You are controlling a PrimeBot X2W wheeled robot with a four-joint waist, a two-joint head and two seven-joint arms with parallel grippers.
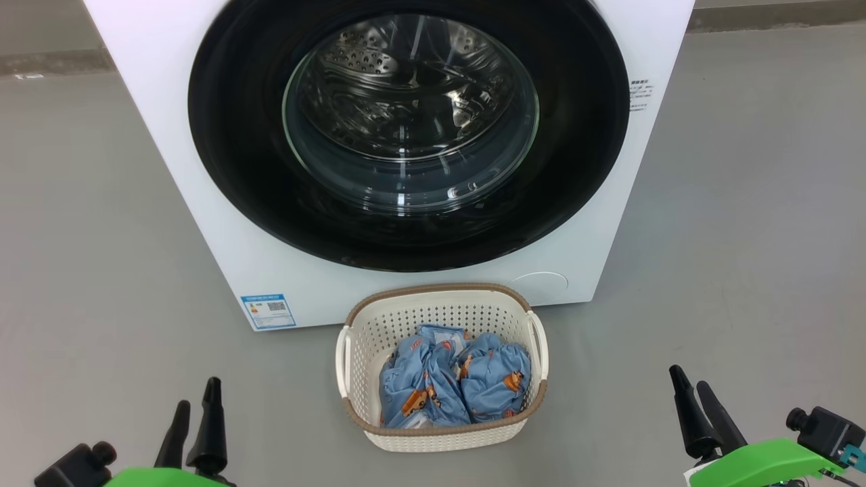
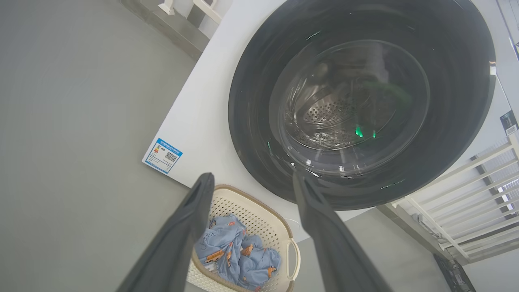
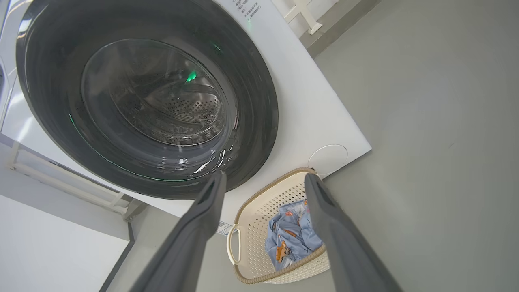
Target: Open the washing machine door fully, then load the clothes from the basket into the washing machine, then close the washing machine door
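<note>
The white washing machine (image 1: 169, 122) stands straight ahead, its round glossy black door (image 1: 230, 135) lying flush against the front, the steel drum visible through the glass window (image 1: 410, 115). On the floor in front sits the cream basket (image 1: 440, 436) holding two light blue clothes (image 1: 453, 382) with orange figures. My left gripper (image 1: 196, 399) hovers open at the lower left, well left of the basket. At the lower right my right gripper (image 1: 691, 380) is open too, right of the basket. Both hold nothing. The door (image 2: 259, 134) (image 3: 52, 121) and basket (image 2: 279, 227) (image 3: 251, 275) appear in both wrist views.
Grey floor (image 1: 744, 237) spreads on both sides of the machine. A blue label sticker (image 1: 268, 310) marks the machine's lower left corner, and a round cover (image 1: 539, 287) its lower right. White railings (image 2: 478, 190) stand beside the machine.
</note>
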